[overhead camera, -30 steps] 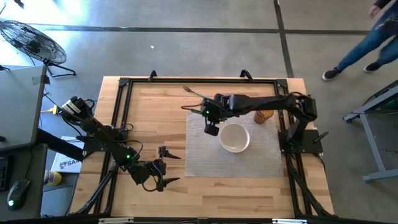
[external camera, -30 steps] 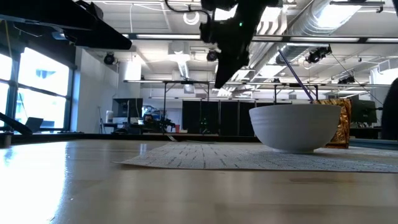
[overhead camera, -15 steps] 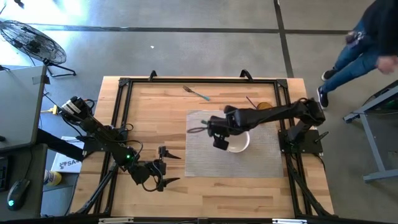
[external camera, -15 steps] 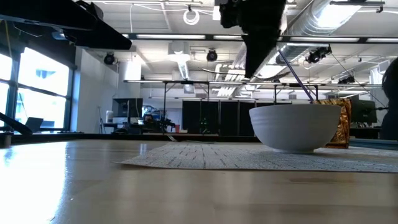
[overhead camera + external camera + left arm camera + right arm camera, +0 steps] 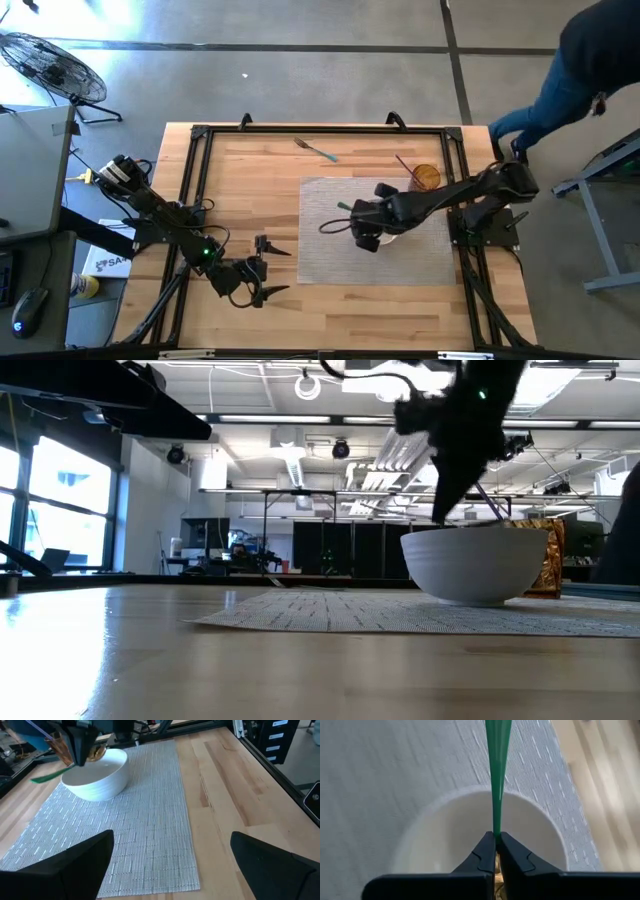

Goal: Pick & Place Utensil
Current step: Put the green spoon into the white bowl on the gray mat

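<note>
A green utensil (image 5: 335,220) is in my right gripper (image 5: 363,228), which is shut on it above a white bowl (image 5: 95,775) on the woven grey placemat (image 5: 330,255). In the high view the arm covers most of the bowl. In the low view the right gripper (image 5: 447,512) hangs just over the bowl's rim (image 5: 475,532). The left gripper (image 5: 262,268) waits open over the table's near left part, holding nothing. My right gripper pinches the green utensil's narrow end (image 5: 496,831) between its two fingertips. The fingers slant down from the table's right, in line with the utensil. The rest of it (image 5: 497,750) sticks out past the fingertips toward the table's left, lifted clear over the bowl (image 5: 445,835).
A metal utensil (image 5: 315,149) lies on the bare wood near the far edge. A copper cup (image 5: 426,177) with thin sticks stands at the mat's far right corner. A black frame (image 5: 200,135) rims the table. A person (image 5: 580,70) walks on the floor past the far right corner.
The right gripper has carried the green utensil from over the mat's far left corner toward the table's near and right side, and now stands above the bowl, lower than before. The utensil stays in its shut fingers. The person beyond the table has walked closer.
</note>
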Robot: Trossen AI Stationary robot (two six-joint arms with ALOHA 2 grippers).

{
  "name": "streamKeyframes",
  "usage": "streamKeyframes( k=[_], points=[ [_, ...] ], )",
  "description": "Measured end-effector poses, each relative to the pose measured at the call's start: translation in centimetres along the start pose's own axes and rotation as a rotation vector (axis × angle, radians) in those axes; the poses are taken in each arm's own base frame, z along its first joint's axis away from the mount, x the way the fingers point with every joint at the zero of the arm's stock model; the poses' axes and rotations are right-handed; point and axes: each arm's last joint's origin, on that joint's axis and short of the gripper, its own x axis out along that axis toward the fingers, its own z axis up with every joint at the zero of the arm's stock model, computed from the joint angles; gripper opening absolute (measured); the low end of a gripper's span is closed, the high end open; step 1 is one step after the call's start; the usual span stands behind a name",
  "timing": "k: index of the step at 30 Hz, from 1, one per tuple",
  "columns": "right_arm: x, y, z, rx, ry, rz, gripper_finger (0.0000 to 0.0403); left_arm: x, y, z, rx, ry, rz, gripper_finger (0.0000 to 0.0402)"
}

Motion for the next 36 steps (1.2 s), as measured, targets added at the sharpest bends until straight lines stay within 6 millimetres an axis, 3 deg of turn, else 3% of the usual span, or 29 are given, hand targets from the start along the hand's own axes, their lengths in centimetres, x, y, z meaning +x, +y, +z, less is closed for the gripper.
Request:
streamKeyframes(
  k=[17, 36],
  points=[
    [4.4, -2.1, -7.5, 0.104, -0.360, 0.233, 0.0004, 0.0, 0.0, 0.0, 0.000, 0.000, -0.002, 0.0396],
    [5.3, -2.2, -8.6, 0.112, -0.372, 0.253, 0.0038, 0.0, 0.0, 0.0, 0.000, 0.001, -0.005, 0.0396]
  ],
)
